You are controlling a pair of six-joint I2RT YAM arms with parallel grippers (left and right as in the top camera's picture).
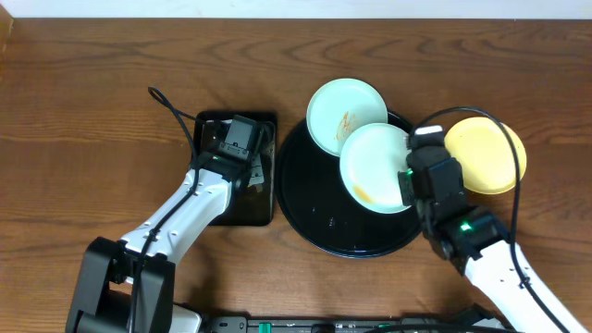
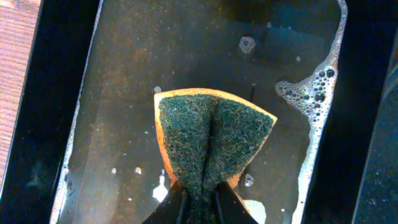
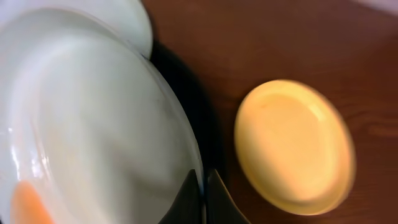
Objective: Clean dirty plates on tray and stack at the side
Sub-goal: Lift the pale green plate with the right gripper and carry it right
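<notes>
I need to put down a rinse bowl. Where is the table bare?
Bare: the wide stretch of table left of the rectangular tray, and the far strip beyond both trays. Crowded: the right side, where the round tray, far mint plate, yellow plate and the near mint plate in the right gripper sit close.

Tray [image 1: 310,217] front bare; 2 mint plates [image 1: 375,166] block rear-right
</notes>
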